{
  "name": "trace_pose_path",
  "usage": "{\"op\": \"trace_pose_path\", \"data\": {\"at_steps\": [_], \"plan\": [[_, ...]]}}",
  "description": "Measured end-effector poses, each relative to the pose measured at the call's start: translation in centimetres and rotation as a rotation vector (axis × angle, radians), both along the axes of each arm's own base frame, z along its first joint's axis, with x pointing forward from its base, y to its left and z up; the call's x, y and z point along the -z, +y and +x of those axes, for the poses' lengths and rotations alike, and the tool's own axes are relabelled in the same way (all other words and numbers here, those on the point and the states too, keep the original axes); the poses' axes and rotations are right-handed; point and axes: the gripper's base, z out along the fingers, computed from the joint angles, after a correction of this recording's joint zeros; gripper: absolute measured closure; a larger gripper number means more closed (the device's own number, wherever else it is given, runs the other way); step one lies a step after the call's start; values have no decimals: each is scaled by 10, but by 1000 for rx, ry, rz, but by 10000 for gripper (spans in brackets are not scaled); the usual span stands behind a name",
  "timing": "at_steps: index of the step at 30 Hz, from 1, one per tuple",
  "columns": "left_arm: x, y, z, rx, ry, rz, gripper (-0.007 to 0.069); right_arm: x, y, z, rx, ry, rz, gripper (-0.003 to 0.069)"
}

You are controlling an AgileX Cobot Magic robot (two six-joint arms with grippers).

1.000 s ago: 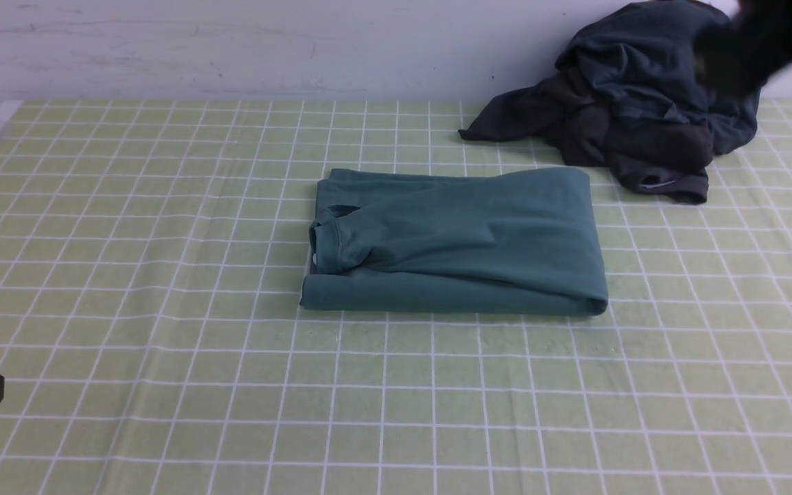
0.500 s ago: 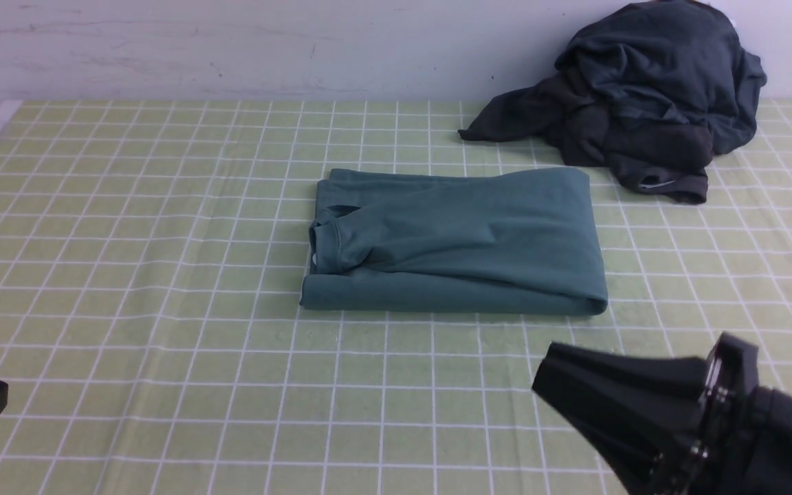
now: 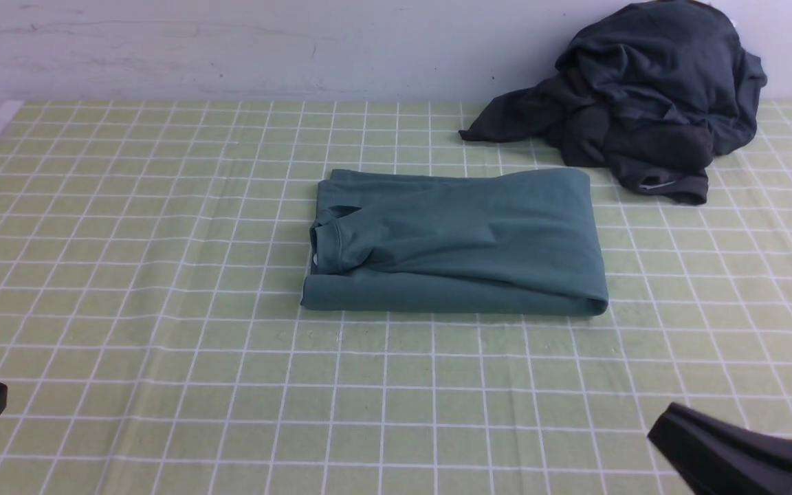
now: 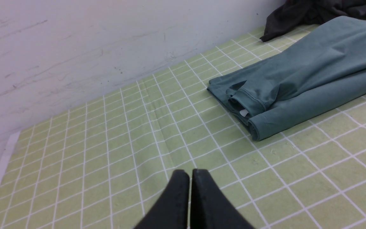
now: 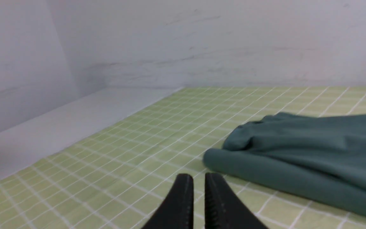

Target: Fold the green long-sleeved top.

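Front view: green long-sleeved top is seen folded at frame centre on the checked surface.
Dark garments: heaped upper right.
Left gripper: clenched, empty.
Right gripper: narrowly parted, nothing grasped.

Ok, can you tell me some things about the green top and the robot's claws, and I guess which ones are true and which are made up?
1. The green long-sleeved top lies folded into a neat rectangle on the checked cloth. True.
2. The left gripper is pinching the top's sleeve. False: it is shut on nothing, apart from the top.
3. A heap of dark clothes sits at the back, on the robot's right. True.
4. The right gripper is resting on the dark heap. False: it is down near the robot, beside the top, holding nothing.
5. The top's collar faces the robot's left. True.
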Motion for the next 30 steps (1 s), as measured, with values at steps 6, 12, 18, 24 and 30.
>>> {"op": "trace_pose_path", "data": {"at_steps": [6, 12, 18, 24, 30], "plan": [[0, 0, 0, 0, 0, 1, 624, -2, -20, -11, 127, -23, -84, 610], [0, 0, 0, 0, 0, 1, 624, 7, -43, -19, 301, 76, -124, 610], [0, 0, 0, 0, 0, 1, 624, 10, -64, -30, 528, 97, -118, 610], [0, 0, 0, 0, 0, 1, 624, 23, -75, -41, 691, 214, -110, 610], [0, 0, 0, 0, 1, 2, 624, 25, -76, -41, 708, 234, -100, 610]]}}
